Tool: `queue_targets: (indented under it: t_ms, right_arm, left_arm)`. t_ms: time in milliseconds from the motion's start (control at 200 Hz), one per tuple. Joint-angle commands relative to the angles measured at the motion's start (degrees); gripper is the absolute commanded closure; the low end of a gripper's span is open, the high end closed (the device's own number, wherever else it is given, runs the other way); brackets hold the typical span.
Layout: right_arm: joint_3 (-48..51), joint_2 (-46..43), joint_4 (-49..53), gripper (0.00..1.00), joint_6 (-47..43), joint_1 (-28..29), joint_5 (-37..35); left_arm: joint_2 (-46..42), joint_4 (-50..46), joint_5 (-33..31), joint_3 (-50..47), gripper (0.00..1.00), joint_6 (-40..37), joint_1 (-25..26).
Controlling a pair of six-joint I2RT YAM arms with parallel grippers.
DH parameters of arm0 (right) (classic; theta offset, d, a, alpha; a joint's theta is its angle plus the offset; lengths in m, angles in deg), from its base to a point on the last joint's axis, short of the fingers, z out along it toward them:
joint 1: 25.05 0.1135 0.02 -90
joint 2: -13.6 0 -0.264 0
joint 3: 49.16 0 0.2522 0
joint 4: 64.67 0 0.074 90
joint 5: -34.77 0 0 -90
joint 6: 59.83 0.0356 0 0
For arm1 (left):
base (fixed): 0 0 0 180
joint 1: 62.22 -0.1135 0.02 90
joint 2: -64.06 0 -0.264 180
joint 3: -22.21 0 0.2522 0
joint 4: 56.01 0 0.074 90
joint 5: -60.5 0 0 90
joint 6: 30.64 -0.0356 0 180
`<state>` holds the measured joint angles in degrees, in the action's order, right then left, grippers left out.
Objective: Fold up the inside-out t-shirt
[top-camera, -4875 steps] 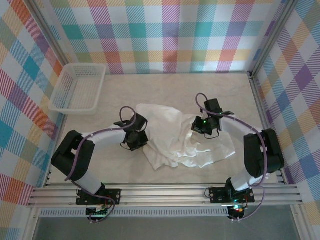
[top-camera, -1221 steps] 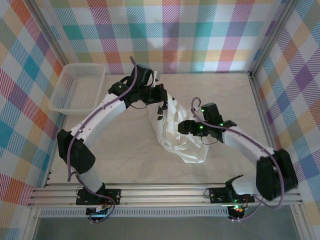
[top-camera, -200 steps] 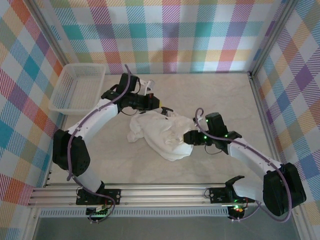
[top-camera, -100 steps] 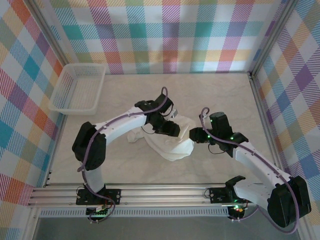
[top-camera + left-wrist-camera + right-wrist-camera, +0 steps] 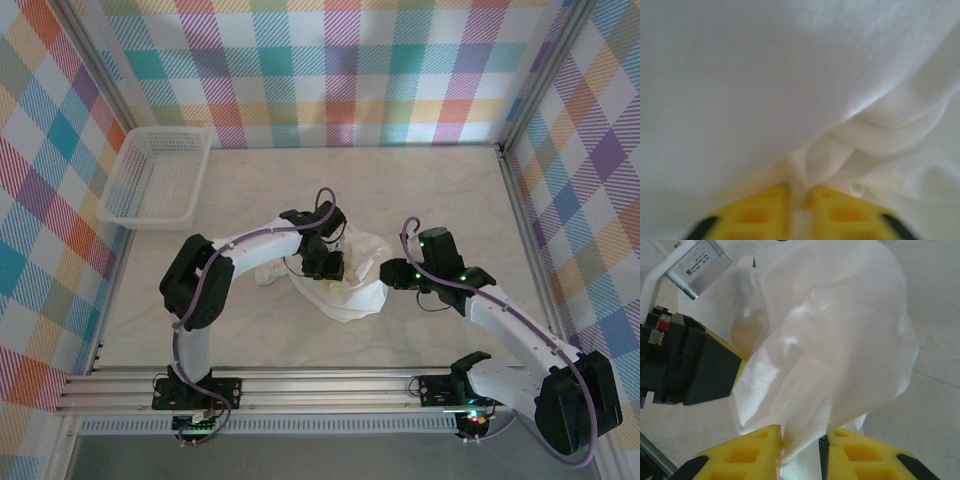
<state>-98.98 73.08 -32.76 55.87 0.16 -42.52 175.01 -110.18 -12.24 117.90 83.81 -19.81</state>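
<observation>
On my overhead feed the inside-out t-shirt (image 5: 355,295) lies bunched in a crumpled heap at the middle of the surface (image 5: 450,190), with the white basket (image 5: 155,178) well apart at about 10 o'clock. The left arm rises from its base, bends at the elbow on the left and runs its forearm across toward 3 o'clock, the wrist tipped down so that the left pincer (image 5: 327,268) digs into the heap's 10 o'clock side. Its wrist camera shows me the yellow fingers (image 5: 765,212) almost together, with a thin ridge of white cloth nipped between them. The right arm swings wide to 4 o'clock, its elbow low by the near rail and its forearm reaching back toward 10 o'clock, which puts the right pincer (image 5: 385,272) on the heap's 3 o'clock edge. From that wrist I see the fingers (image 5: 747,452) closed to a narrow gap on a hanging fold of the shirt, and the black body of the left pincer sits just beyond at 9 o'clock.
</observation>
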Motion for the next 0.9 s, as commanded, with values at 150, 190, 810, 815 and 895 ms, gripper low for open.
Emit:
queue_targets:
  t_ms: [150, 190, 810, 815, 895]
  right_arm:
    - [10.5, -6.3, 0.3, 0.67, 11.2, 0.4, -4.8]
    - [11.0, -7.8, 1.2, 0.59, 11.6, 0.3, -6.1]
    - [-6.8, 8.3, -8.5, 0.27, -20.3, 1.8, 6.7]
    - [-6.8, 8.7, -8.5, 0.27, -20.4, 1.9, 6.5]
    - [-7.9, 12.9, -9.9, 0.52, -18.3, 2.1, 1.5]
  left_arm:
    - [-9.0, 9.8, 9.0, 1.4, 1.0, 0.5, -4.5]
    - [-10.2, 10.2, 10.1, 2.1, 1.0, -0.4, -4.7]
    - [-13.6, 11.2, 15.4, 2.4, 1.0, -2.0, -3.5]
    - [-13.6, 11.2, 15.4, 2.4, 1.0, -2.0, -3.5]
    - [-14.3, 11.1, 15.3, 2.5, 1.0, -2.4, -3.5]
